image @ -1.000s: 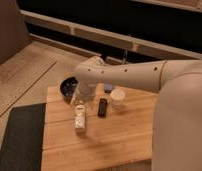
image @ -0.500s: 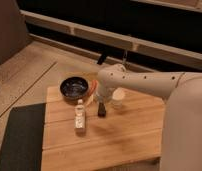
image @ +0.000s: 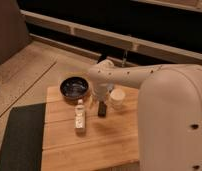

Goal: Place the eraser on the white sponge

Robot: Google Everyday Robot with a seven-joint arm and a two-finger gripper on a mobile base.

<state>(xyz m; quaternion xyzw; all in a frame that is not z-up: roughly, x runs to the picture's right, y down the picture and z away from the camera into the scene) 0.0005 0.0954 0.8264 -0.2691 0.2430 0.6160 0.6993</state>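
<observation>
The eraser (image: pixel 101 109) is a small dark bar standing on the wooden table (image: pixel 109 140), just right of the little bottle. The white sponge (image: pixel 116 97) is a squat cream chunk on the table, close to the right of the eraser and slightly farther back. My gripper (image: pixel 100 95) hangs from the white arm (image: pixel 139 77) and points down, directly over the eraser's top and just left of the sponge. Whether it touches the eraser cannot be told.
A dark round bowl (image: pixel 74 88) sits at the table's back left. A slim clear bottle (image: pixel 80 116) stands left of the eraser. A dark mat (image: pixel 19 140) lies on the floor left of the table. The robot's white body (image: pixel 174 130) fills the right side.
The arm's end has swung right, away from the bowl, which now shows whole. The gripper now sits over the eraser beside the sponge. The objects have not moved.
</observation>
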